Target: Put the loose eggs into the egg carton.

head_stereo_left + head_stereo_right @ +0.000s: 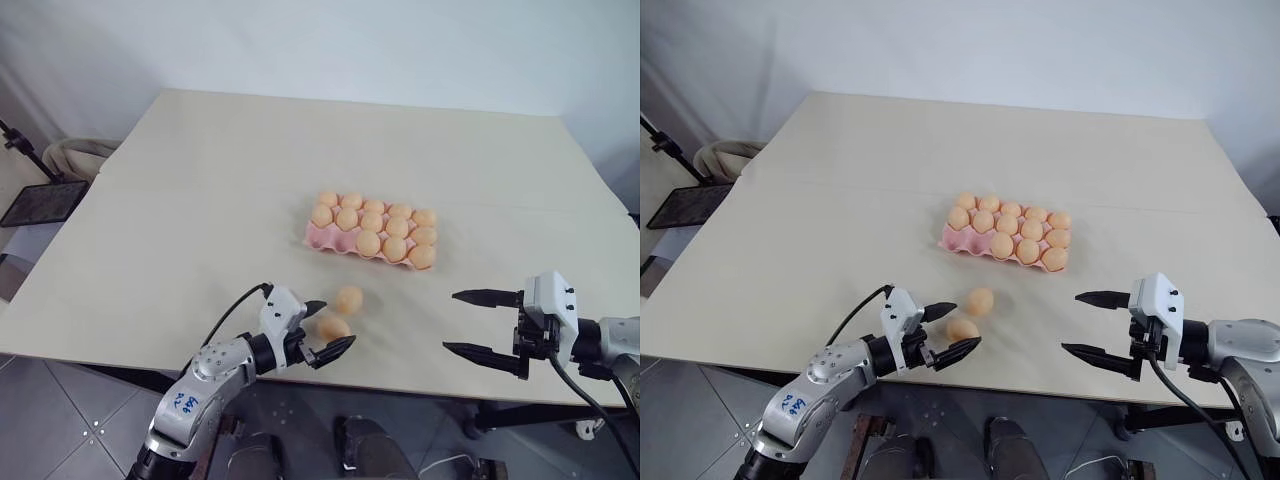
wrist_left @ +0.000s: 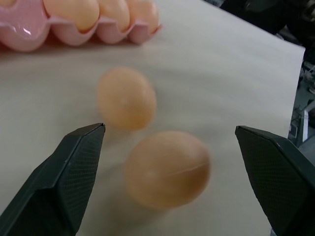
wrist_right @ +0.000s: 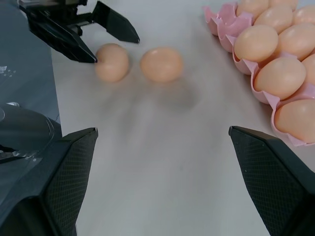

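The pink egg carton [image 1: 318, 238] lies mid-table, most cups filled with several pale orange eggs and bare cups at its near left corner. Two loose eggs rest on the table in front of it, one [image 1: 349, 299] farther away and one [image 1: 333, 328] nearer the table's front edge. My left gripper [image 1: 335, 325] is open and low over the table, its fingers either side of the nearer egg [image 2: 167, 168] without touching it; the other egg [image 2: 126, 98] lies just beyond. My right gripper [image 1: 452, 322] hangs open and holds nothing, to the right of the eggs and short of the carton [image 3: 261, 91].
The beige table [image 1: 200, 200] has wide bare room to the left of and behind the carton. Its front edge runs just under both grippers. A dark stand [image 1: 40, 200] is off the table's left side.
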### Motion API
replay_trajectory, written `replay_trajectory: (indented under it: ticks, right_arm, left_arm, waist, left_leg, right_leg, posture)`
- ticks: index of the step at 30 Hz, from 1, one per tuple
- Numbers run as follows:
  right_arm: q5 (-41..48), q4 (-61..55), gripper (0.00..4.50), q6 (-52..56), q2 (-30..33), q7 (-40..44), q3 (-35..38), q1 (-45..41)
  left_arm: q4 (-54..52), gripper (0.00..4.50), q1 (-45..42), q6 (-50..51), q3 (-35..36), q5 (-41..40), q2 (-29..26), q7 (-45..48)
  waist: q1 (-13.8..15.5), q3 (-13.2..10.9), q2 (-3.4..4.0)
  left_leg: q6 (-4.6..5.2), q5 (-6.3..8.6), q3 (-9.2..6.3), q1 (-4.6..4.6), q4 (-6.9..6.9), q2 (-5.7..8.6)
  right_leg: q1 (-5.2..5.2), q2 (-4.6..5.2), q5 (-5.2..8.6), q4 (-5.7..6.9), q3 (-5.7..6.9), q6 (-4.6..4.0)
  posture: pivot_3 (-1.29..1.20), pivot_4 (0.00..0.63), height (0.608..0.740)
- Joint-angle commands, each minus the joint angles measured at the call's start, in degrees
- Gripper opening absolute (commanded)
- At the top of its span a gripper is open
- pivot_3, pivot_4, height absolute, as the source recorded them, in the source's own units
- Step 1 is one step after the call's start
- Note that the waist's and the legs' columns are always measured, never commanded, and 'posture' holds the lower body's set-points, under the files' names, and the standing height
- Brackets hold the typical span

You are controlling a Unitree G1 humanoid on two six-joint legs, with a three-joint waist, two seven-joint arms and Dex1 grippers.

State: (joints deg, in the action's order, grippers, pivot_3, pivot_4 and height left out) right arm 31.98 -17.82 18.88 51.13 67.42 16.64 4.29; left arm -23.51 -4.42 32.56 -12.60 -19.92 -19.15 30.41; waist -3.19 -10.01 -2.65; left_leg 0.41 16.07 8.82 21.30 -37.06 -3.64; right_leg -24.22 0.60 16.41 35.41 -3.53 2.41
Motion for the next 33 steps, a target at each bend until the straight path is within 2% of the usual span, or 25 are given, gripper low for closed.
replay_trajectory:
  ticks: [1, 14, 17, 22, 27, 33]
  right_arm:
    - [0.57, -1.10, 4.47, -0.61, 0.07, -0.28, 1.71, 0.21]
    - [0.55, -1.92, 4.47, -0.39, -0.20, -2.05, 1.52, 0.50]
    - [0.57, -2.34, 4.50, -0.21, -0.19, -2.73, 1.69, 0.99]
    - [0.60, -2.76, 4.50, -0.08, -0.10, -3.48, 1.78, 1.55]
    - [0.62, -2.63, 4.50, -0.17, -0.12, -3.79, 1.59, 1.57]
    - [0.37, -1.46, 4.50, -0.38, 0.06, -3.48, 1.13, 0.79]
  left_arm:
    - [0.06, 4.50, -1.03, 0.08, -0.89, 0.05, -0.17, 1.06]
    - [3.37, 4.50, -4.87, 3.81, -3.04, 0.56, -0.92, 2.84]
    - [4.39, 3.89, -5.52, 3.52, -3.58, 0.98, -0.47, 2.80]
    - [4.88, 2.36, -5.88, 2.43, -4.21, 1.54, 0.31, 2.87]
    - [4.61, 2.26, -6.59, -1.31, -3.93, 1.61, -0.37, 5.59]
    - [1.78, 2.26, -6.54, -5.26, 3.62, -3.26, -0.02, 7.80]
  waist:
    - [0.00, 0.00, 0.00]
    - [0.02, -0.01, 0.01]
    - [0.09, -0.01, 0.02]
    - [0.10, -0.01, 0.02]
    - [0.08, -0.01, 0.02]
    - [0.07, -0.03, 0.04]
  left_leg:
    - [0.00, 0.00, 0.00, 0.00, 0.02, 0.00]
    - [-0.02, 0.01, -0.01, 0.01, 0.05, -0.01]
    - [-0.02, 0.01, -0.02, 0.02, 0.10, -0.01]
    - [-0.03, 0.02, -0.02, 0.04, 0.10, -0.01]
    - [-0.03, 0.02, -0.03, 0.05, 0.11, -0.01]
    - [-0.03, 0.02, -0.03, 0.07, 0.16, -0.02]
  right_leg:
    - [0.00, 0.00, 0.00, -0.01, 0.00, 0.00]
    - [-0.01, 0.01, 0.01, -0.04, 0.01, -0.02]
    - [-0.01, 0.01, 0.01, -0.08, 0.01, -0.02]
    - [-0.02, 0.01, 0.01, -0.10, 0.01, -0.02]
    - [-0.03, 0.01, 0.01, -0.12, 0.01, -0.02]
    - [-0.04, 0.01, 0.02, -0.15, 0.03, -0.03]
  posture:
    - [0.00, 0.150, 0.740]
    - [0.00, 0.150, 0.740]
    - [0.00, 0.150, 0.740]
    - [0.00, 0.150, 0.740]
    - [0.00, 0.150, 0.740]
    - [0.00, 0.150, 0.740]
